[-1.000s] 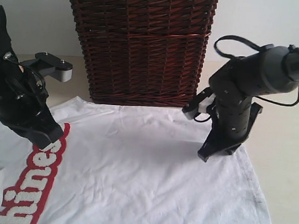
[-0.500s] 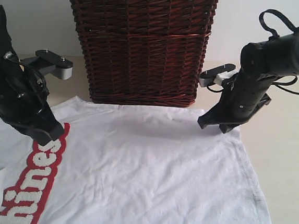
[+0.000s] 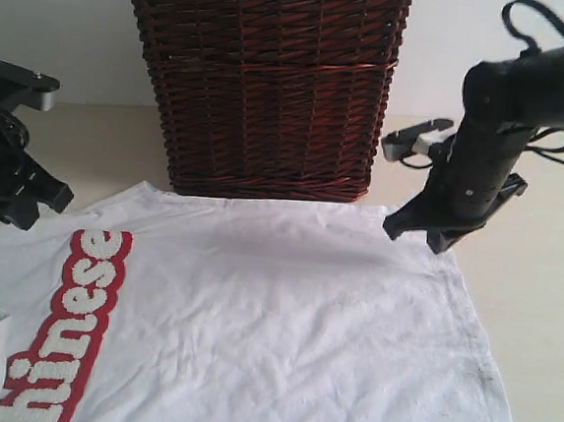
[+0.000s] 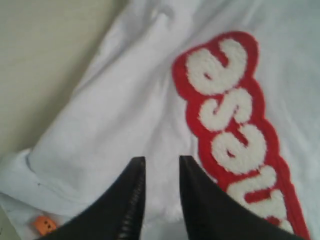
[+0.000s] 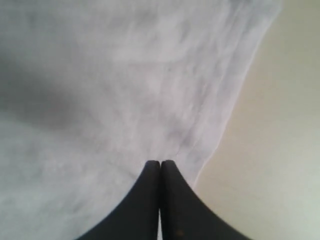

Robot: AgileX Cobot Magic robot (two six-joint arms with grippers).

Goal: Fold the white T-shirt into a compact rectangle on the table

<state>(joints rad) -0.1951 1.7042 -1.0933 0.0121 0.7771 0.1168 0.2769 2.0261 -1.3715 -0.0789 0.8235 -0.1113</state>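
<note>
The white T-shirt (image 3: 281, 339) lies spread, seemingly unfolded, across the lower frame on the table (image 3: 546, 293); left gripper (image 4: 161, 162) slightly parted, right gripper (image 5: 160, 164) closed, both empty.

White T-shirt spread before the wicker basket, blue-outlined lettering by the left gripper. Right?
No: the lettering on the white T-shirt is outlined in red, not blue; the left wrist view shows it. The wicker basket and left gripper stand as stated.

shirt (image 3: 281, 329): plain white
lettering (image 3: 65, 320): fuzzy white, red outline
tag (image 4: 44, 225): orange
basket (image 3: 264, 81): dark red-brown wicker weave
worktop (image 3: 550, 313): plain pale cream
wall (image 3: 62, 14): pale grey-white
left gripper (image 4: 161, 160): black
right gripper (image 5: 160, 162): black
</note>
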